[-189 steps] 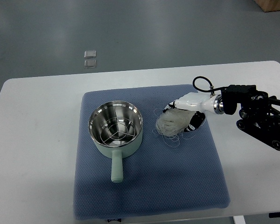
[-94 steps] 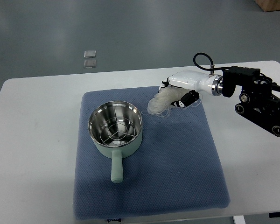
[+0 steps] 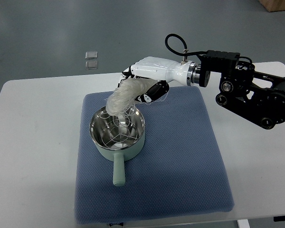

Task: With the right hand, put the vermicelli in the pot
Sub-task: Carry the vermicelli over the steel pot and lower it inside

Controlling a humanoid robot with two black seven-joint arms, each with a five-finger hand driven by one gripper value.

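My right hand (image 3: 138, 85), white with black finger joints, reaches in from the right and is shut on a pale bundle of vermicelli (image 3: 122, 98). The bundle hangs down from the fingers, and its loose lower strands dangle over the far part of the pot's opening. The pot (image 3: 117, 131) is mint green with a shiny steel inside and a wire rack at its bottom. It stands on the left half of the blue mat (image 3: 180, 166), with its handle (image 3: 118, 171) pointing toward me. No left arm shows.
The mat lies on a white table (image 3: 33, 142). Two small clear squares (image 3: 91, 60) lie on the grey floor beyond the table's far edge. The black right arm (image 3: 249, 95) spans the table's far right.
The right hand lifted the vermicelli off the mat's far right part and carried it up and to the left. The bundle now hangs over the pot. The pot has not moved.
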